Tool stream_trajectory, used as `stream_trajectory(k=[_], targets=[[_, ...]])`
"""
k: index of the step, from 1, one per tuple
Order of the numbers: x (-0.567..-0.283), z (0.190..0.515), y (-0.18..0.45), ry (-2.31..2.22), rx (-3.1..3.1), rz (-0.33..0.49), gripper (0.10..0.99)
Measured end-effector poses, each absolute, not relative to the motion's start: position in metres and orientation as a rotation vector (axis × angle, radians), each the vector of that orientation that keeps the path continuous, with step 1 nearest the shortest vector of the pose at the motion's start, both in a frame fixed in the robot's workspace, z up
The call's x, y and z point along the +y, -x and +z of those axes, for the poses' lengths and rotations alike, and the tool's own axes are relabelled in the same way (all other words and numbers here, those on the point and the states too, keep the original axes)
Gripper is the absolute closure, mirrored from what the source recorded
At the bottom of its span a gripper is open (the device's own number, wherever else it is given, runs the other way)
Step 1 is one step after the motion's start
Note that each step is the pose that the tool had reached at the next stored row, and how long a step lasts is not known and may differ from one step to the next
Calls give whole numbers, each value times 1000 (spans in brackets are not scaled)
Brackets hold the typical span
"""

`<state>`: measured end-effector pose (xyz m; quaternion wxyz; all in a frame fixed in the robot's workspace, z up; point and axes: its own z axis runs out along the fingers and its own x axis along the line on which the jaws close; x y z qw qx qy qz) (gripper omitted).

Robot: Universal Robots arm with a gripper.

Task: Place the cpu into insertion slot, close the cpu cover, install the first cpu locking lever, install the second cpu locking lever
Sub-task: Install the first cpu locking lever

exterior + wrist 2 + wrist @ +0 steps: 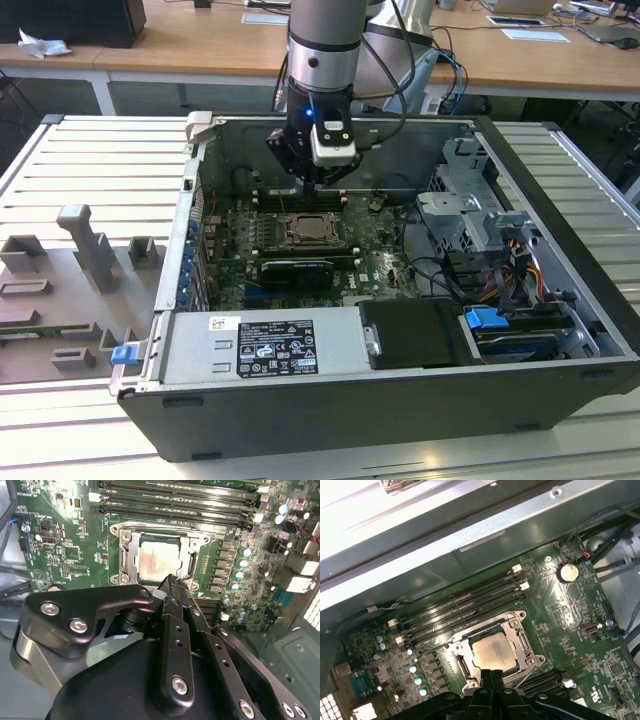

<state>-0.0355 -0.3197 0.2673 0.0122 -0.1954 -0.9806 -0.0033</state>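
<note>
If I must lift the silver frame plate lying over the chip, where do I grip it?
The thin square silver frame plate lies flat around the pale silvery chip, so its bars give nothing to pinch. Probably take the ear jutting toward the long black memory slots, coming from above on that side.

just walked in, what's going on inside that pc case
A robot arm reaches into the open case. The cpu lies in the slot with the cover down over it. The gripper, jaws together, hovers above the slot.
</note>
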Motion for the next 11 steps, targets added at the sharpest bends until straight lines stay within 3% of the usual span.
stream_trajectory(k=[11], targets=[[-320, 267, 36, 376, -3099, -9, 980]])
